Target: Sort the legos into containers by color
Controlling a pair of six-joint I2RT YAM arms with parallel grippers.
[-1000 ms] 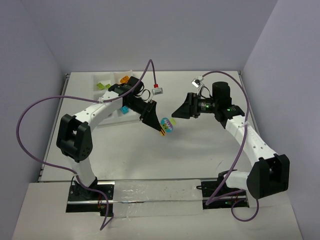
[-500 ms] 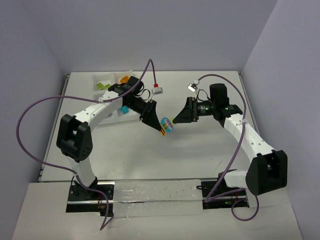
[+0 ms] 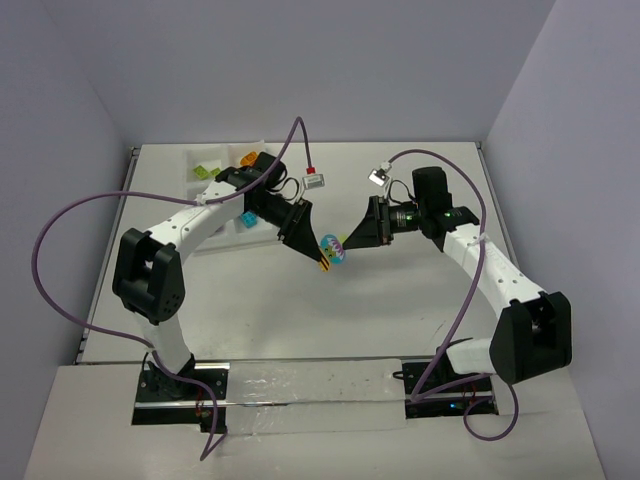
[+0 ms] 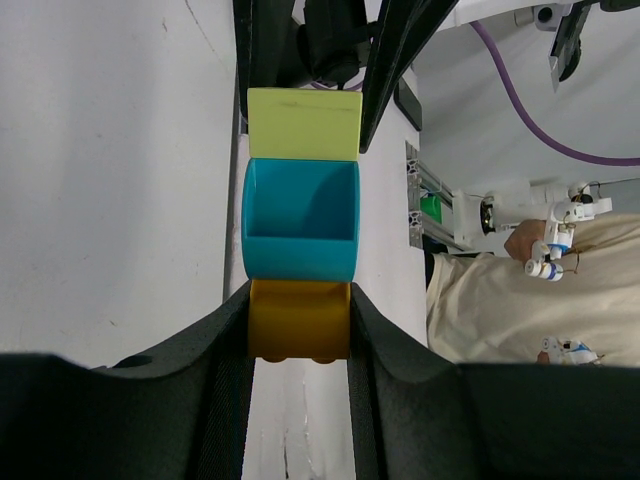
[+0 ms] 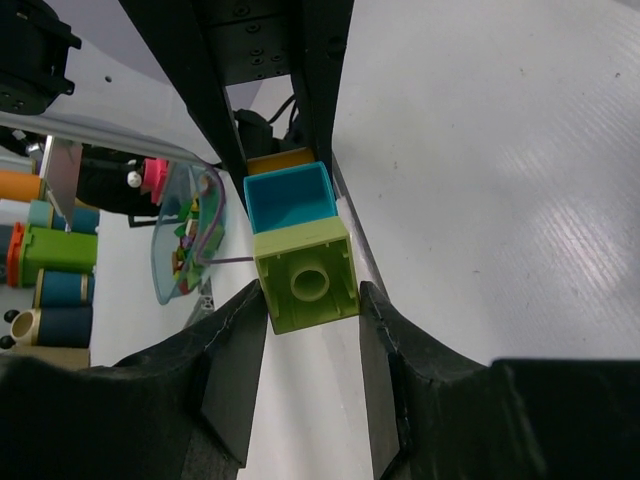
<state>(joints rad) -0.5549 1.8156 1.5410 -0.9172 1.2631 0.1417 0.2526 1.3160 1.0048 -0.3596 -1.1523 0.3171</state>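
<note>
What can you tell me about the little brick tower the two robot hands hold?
The brick tower is three shiny plastic bricks stuck together in a row: an orange brick, a teal brick and a lime green brick with a round ring on its end. It lies sideways. The left gripper pinches the orange end, the right gripper the lime end.

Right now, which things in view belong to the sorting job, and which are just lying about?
Job: three-brick stack (orange, teal, lime), gripped at its ends by left pincer and right pincer; white tray; lime bricks, orange brick and teal brick at it.
Lying about: purple cables.
</note>
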